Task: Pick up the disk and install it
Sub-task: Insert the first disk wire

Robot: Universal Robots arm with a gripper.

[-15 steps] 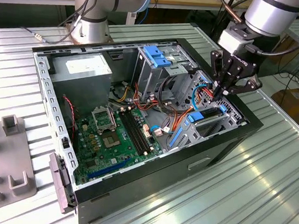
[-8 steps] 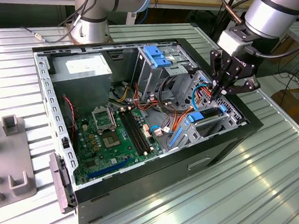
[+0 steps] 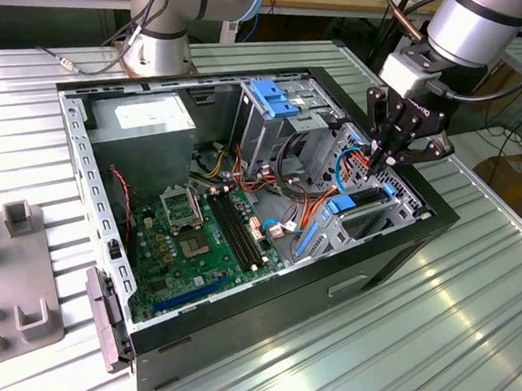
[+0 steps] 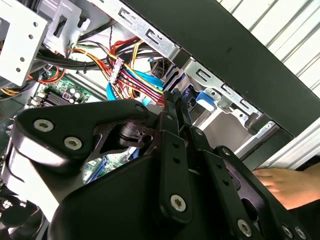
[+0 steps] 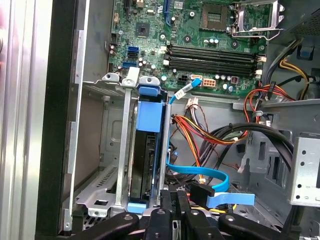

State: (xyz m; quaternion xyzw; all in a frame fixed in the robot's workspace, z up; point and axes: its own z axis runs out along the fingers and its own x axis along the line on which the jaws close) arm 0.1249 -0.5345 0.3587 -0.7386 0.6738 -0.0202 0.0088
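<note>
Poised in the exterior view with gripper (image 3: 379,160) fingers pinched together, seemingly on something, just above the disk (image 3: 366,198), seated on edge in its bay (image 5: 122,150) at six o'clock from the tips. Best pressed straight down along the rails, square on the blue carrier (image 5: 150,120). Crowded at eight to nine o'clock by a blue data cable (image 3: 338,170) and orange wiring (image 3: 307,213); flanked beyond the case wall (image 4: 240,55) by a person's hand (image 4: 292,185).

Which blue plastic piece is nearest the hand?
The blue carrier rail on the grey metal disk, just below the hand; the blue cage-top latch is farther.
</note>
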